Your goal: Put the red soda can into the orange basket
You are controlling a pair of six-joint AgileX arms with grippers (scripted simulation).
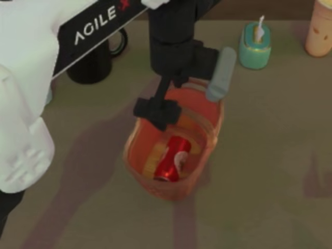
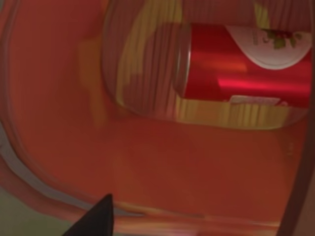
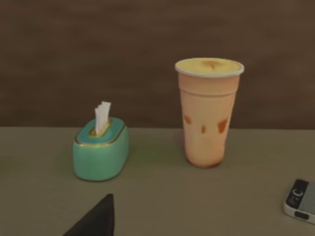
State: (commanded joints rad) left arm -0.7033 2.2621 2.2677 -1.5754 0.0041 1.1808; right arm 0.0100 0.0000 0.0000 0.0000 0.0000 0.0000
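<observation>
Judging from how things lie, the task is seen to be nearly finished. A black mug [image 1: 96, 62] is partly hidden under the left arm, off to the left of the left end effector [image 1: 158, 113]. That end effector is held over the far rim of the orange basket [image 1: 136, 155], and nothing is gripped in it; whether its fingers are spread or closed cannot be told. Just below and in front of it, the red soda can [image 1: 173, 158] is found lying on its side on the pale slatted bottom, fully inside the walls. Only withdrawal of the left arm appears to be left. Farther right, a green tissue box [image 1: 254, 45] and a peach cup [image 1: 319, 28] are stood on the counter [image 1: 270, 155]. The right end effector is shown only as a dark tip in its wrist view, near those two and a small phone [image 3: 300, 199].
</observation>
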